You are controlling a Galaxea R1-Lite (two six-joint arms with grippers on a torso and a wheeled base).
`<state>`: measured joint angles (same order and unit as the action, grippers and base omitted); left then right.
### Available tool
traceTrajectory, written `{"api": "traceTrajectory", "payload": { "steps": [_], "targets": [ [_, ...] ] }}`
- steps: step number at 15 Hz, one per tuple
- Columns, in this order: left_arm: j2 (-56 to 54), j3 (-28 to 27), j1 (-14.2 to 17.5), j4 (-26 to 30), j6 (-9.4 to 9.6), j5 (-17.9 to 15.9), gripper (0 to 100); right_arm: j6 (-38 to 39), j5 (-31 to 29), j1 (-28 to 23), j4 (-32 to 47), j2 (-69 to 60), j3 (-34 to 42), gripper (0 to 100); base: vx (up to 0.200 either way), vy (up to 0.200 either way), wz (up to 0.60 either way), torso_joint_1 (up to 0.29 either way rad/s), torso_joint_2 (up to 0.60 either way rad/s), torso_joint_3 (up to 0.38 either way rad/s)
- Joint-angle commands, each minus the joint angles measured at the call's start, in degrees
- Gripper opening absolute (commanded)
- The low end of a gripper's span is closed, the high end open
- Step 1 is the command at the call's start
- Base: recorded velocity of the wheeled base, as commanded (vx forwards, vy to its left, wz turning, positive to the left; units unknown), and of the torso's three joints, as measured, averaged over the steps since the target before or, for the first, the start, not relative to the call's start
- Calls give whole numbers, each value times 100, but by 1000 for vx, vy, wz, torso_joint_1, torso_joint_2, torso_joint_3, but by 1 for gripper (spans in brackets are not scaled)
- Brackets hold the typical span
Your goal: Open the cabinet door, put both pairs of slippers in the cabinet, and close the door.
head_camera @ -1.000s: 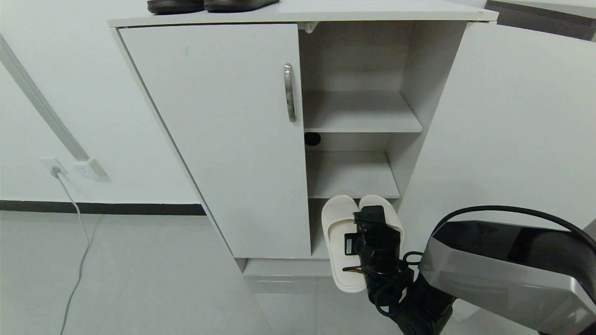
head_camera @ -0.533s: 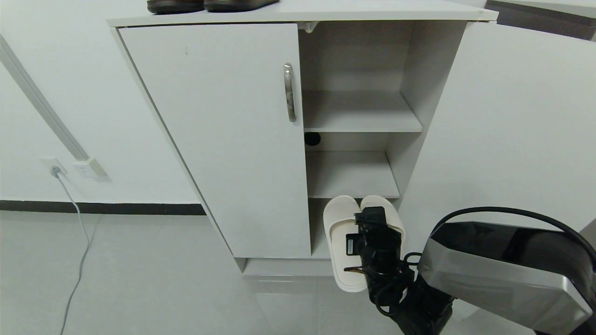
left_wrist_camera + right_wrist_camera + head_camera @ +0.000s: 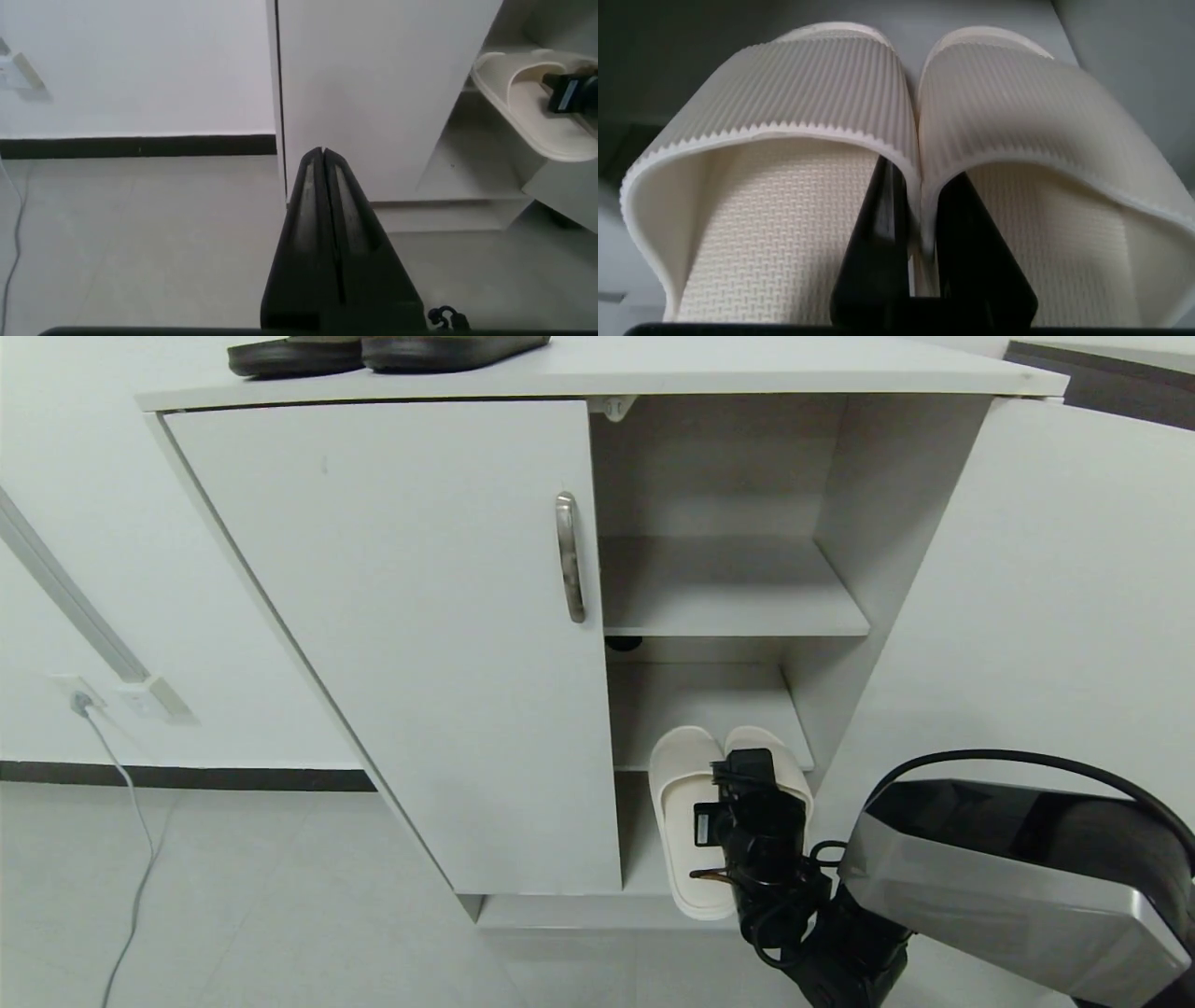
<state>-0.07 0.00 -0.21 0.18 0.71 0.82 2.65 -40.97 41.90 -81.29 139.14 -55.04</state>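
The right gripper point(image 3: 920, 233) clamps the white slippers point(image 3: 822, 121) by their touching inner walls, just before the cabinet point(image 3: 597, 373); probably light, soft, bendable; left gripper point(image 3: 322, 187) closed, empty.

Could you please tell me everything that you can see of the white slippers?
The white slippers are a cream, backless pair that looks like soft foam, with ribbed straps and textured footbeds. They are held side by side in the air, toes toward the open cabinet, at the front of its lower compartments. The right end effector pinches their adjoining inner edges; nothing else visibly touches them.
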Motion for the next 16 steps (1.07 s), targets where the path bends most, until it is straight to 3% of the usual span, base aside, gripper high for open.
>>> {"api": "traceTrajectory", "payload": {
  "steps": [1,3,12,16],
  "targets": [
    [7,0,3,-1,0,6,0,-1,2,2,-1,-36,2,0,200,0,0,2,2,2],
    [7,0,3,-9,-9,6,0,-1,2,2,-1,-28,2,0,200,0,0,2,0,2],
    [7,0,3,-9,-53,6,0,-10,37,-156,87,183,-358,0,0,0,0,0,0,0],
    [7,0,3,-9,-53,15,0,-10,107,-349,1097,262,-1281,0,0,0,0,0,0,0]
  ]
}}
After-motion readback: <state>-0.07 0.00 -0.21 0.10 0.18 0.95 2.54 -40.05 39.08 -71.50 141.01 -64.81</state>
